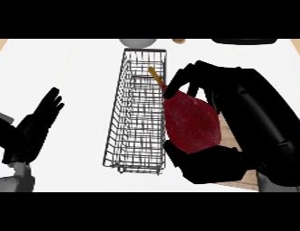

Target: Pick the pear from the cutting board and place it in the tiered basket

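The right hand (pixel 209 135) curls around a dark red pear (pixel 191 122), its tan stem leaning over the wire tiered basket (pixel 139 113)'s right rim. Right of the basket, a wooden cutting board (pixel 245 178) peeks out; left, the open left hand (pixel 32 128) rests.

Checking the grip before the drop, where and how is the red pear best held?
Around its broad lower body, from the right, as the right robot hand does now: the pear narrows toward its stem, and the wire basket lies on its left.
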Controlling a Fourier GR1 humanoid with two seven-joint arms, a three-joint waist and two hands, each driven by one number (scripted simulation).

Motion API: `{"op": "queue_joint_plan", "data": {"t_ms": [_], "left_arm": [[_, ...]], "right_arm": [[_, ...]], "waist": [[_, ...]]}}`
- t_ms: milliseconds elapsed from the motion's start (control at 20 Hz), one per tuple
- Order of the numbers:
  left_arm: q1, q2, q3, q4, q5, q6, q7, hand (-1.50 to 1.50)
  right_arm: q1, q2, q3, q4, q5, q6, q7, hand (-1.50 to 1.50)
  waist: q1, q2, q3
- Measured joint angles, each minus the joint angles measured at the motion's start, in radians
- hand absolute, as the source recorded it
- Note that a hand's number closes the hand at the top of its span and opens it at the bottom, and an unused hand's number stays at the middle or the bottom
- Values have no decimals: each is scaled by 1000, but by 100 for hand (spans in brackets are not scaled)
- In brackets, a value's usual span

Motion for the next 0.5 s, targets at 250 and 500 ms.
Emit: {"op": "queue_joint_plan", "data": {"t_ms": [250, 500], "left_arm": [[0, 3, 14, -11, 5, -10, 9, 0], [4, -16, 13, -9, -9, -1, 7, 0]], "right_arm": [[-56, 77, 45, 116, 72, -32, 36, 150], [-49, 109, 115, 190, 122, -89, 38, 150]], "waist": [[0, 0, 0], [-1, 0, 1]]}}
